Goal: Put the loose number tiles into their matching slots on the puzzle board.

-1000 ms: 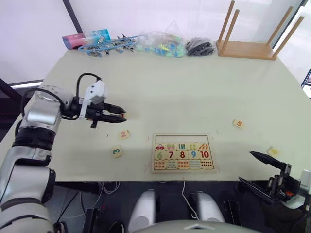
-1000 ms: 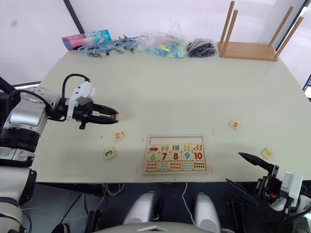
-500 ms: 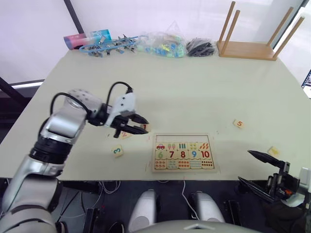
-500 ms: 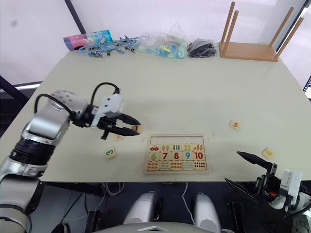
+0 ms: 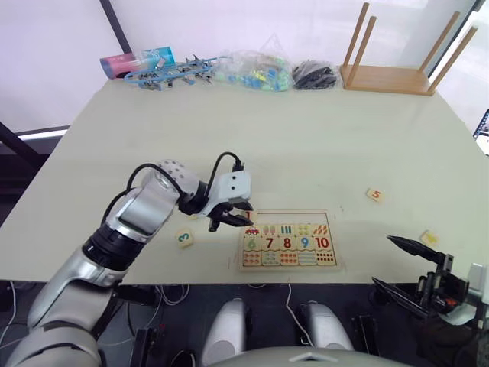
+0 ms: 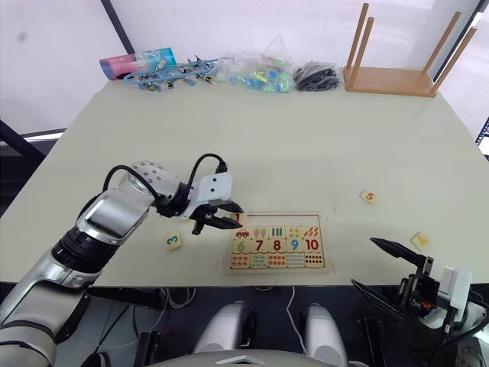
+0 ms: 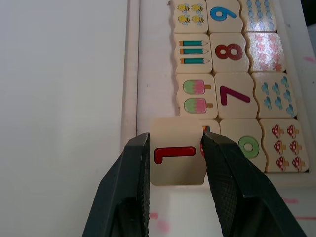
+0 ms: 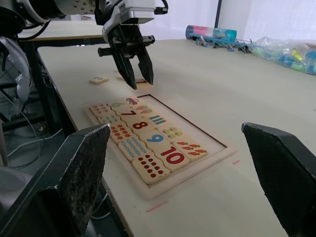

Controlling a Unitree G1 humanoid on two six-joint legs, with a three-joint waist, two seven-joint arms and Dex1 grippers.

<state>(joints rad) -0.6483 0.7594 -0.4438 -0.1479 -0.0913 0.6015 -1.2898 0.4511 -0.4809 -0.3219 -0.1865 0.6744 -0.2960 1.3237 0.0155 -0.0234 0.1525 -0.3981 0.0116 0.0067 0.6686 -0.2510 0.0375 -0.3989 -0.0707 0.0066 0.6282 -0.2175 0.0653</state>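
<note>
I am carrying the red 1 tile (image 7: 174, 157), clenched in my left tool (image 7: 174, 170), across the counter (image 5: 306, 138) to the puzzle board (image 5: 289, 240)'s corner, nearing its slot, while my right tool (image 6: 386, 269) is hanging released.

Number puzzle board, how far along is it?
No loose tile is seated yet: the top row of the light-wood puzzle board is bare. The left gripper holds the red 1 tile over the board's corner. Green 3, orange 5 and another tile wait on the table.
</note>
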